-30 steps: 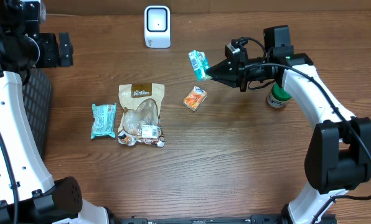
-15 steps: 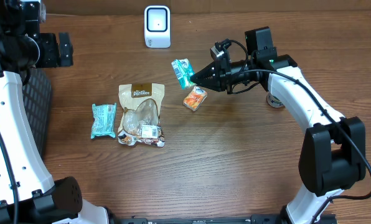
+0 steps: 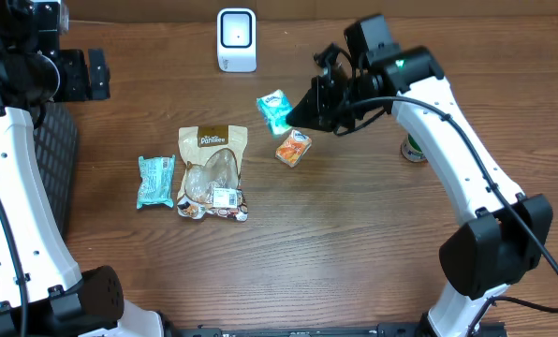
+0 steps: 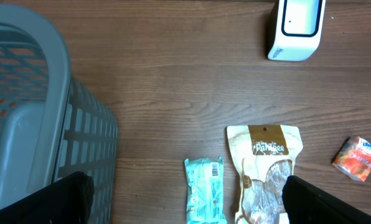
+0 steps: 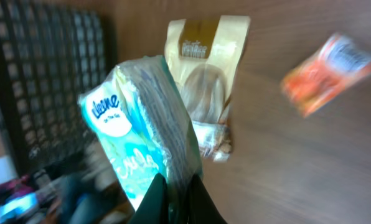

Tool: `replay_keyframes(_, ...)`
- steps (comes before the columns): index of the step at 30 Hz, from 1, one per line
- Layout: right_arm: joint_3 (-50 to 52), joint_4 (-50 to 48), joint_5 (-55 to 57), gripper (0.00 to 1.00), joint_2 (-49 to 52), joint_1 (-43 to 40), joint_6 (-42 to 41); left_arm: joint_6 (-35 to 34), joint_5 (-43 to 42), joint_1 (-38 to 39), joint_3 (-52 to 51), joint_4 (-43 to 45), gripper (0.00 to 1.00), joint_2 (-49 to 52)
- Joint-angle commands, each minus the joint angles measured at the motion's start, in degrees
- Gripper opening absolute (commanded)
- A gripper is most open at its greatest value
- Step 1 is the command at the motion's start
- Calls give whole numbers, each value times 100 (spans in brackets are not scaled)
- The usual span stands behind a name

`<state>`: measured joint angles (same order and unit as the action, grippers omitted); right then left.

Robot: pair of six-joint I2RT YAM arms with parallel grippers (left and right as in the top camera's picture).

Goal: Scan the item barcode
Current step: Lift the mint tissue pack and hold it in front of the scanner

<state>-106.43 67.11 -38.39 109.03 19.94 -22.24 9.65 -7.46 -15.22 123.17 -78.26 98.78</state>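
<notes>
Right gripper (image 3: pixel 293 116) is clamped on one end of the tissue pack (image 3: pixel 275 109), holding it between scanner (image 3: pixel 236 39) and orange packet (image 3: pixel 294 148), long axis running out from the fingers, logo end farthest. Grey basket (image 4: pixel 23 112) sits below my left gripper (image 3: pixel 97 75), jaws spread wide; my right arm reaches leftward toward the scanner.

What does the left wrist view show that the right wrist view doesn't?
Left wrist only: the white scanner and the teal packet. Right wrist only: the tissue pack pinched in the right hand. Both: the tan pouch and the orange packet; the right wrist's dark grid may be the left wrist's grey basket, too blurred to say.
</notes>
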Motion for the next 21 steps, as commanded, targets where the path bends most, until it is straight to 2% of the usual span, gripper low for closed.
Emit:
replay_keyframes(1,-1331,431,1547,4,103,-28,487,107,22,-13,116,11,99,-22)
replay_keyframes(5,-2726,1021,2610,4,721,181,734,109,22,-13,116,9,99,-20)
replay_keyframes(9,-3429,732,3578,4,1266,452,922,107,22,-13,116,9,100,-22)
replay_keyframes(17,-3442,-1648,6500,4,2155,1067,2210,109,24,-15,116,11,99,-22)
replay_keyframes(21,-3442,-2951,6793,4,2710,1220,3517,109,22,-15,116,11,100,-22)
